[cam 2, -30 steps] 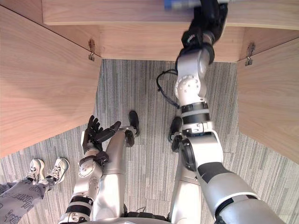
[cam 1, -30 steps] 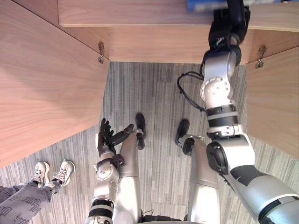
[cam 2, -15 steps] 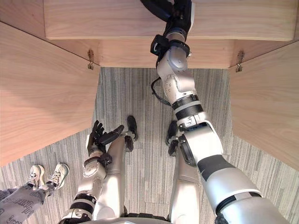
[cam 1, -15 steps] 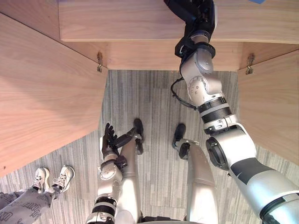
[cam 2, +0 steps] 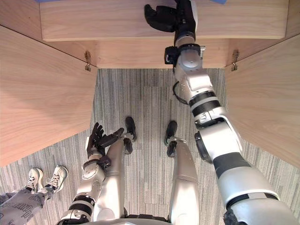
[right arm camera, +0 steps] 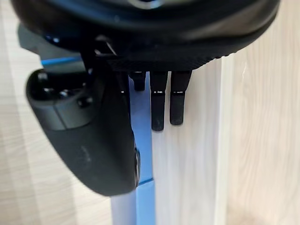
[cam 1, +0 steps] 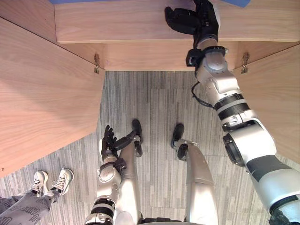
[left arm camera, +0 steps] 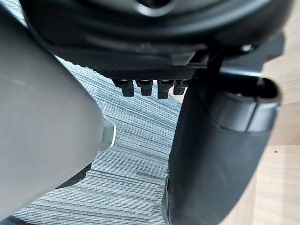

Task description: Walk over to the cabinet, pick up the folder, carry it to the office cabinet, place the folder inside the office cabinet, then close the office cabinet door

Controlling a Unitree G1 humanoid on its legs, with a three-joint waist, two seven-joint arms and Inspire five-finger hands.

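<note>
Reaching up to the top of the head views, the right hand (cam 1: pixel 193 21) lies against the pale wooden shelf panel (cam 1: pixel 117 23) of the office cabinet, thumb stuck out sideways. Its fingers run off the upper edge there. The right wrist view shows them better: a row of straight fingers (right arm camera: pixel 159 103) close beside the thumb, closed on the blue folder.

The blue folder (right arm camera: pixel 146 159) appears between them as a thin strip against the wood, partly hidden behind the thumb. Where the thumb touches it is hard to judge; it looks held between thumb and fingers. In the head views the folder is cut down to slivers of blue at the top edge, so its full outline cannot be made out.

The left door (cam 1: pixel 42 93) and the right door (cam 1: pixel 276 103) both stand open.

The left hand (cam 1: pixel 108 143) hangs low over the grey striped carpet (cam 1: pixel 150 103), fingers loose and spread, holding nothing.

A person's white shoes (cam 1: pixel 54 180) and a grey trouser leg show at the lower left corner — the rest is cut off.
</note>
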